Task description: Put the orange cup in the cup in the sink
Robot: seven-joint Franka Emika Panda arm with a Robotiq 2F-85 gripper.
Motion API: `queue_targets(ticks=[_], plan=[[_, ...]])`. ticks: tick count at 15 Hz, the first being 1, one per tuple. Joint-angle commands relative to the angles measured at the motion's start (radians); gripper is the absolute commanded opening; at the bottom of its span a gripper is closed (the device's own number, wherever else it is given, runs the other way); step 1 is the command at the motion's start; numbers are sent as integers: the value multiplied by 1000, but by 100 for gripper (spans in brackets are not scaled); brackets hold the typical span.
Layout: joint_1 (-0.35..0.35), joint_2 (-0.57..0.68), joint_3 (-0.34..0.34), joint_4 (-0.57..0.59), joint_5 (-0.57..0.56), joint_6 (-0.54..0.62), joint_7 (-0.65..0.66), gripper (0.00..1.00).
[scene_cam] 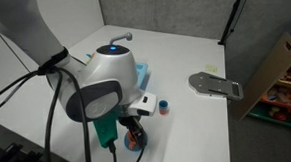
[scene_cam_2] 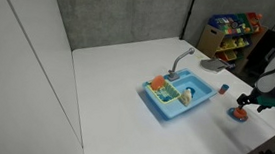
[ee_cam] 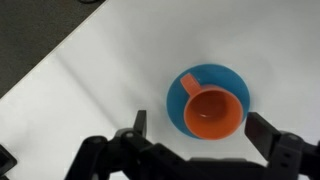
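Now: white table (scene_cam_2: 118, 75) carries everything, and the arm (scene_cam: 90, 79) is bent low over its near edge. Blue toy sink (scene_cam_2: 173, 111) sits mid-table with something orange and something pale inside, too small to say which is the receiving cup. Blue saucer (ee_cam: 185, 92) lies on the table near the sink but apart from it. The orange cup (ee_cam: 213, 113) stands upright on the saucer, mouth up, empty, handle toward the upper left of the wrist view. Jaws are spread wide above the cup, one finger to each side, touching nothing; the cup sits slightly off-centre toward one finger. Judged step: descent for the grasp, task hardly begun. To do it well: centre over the cup body first and keep the handle out of the closing line. Descend until the fingers span the wall below the rim, stopping short of the saucer. Close gently and lift straight so the saucer stays put. Small blue cup (scene_cam_2: 223, 89) stands just beside the sink, near the likely carry path: pass above it.
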Motion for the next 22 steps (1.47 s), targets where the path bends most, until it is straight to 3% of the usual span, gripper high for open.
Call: queue_targets(ticks=[1,17,18,22], plan=[[-28,28,29,14,37,29,-52,100],[-6,133,52,90,44,72,-63,100],[-1,137,48,93,43,77,-60,80],[9,137,41,96,44,70,-56,49]])
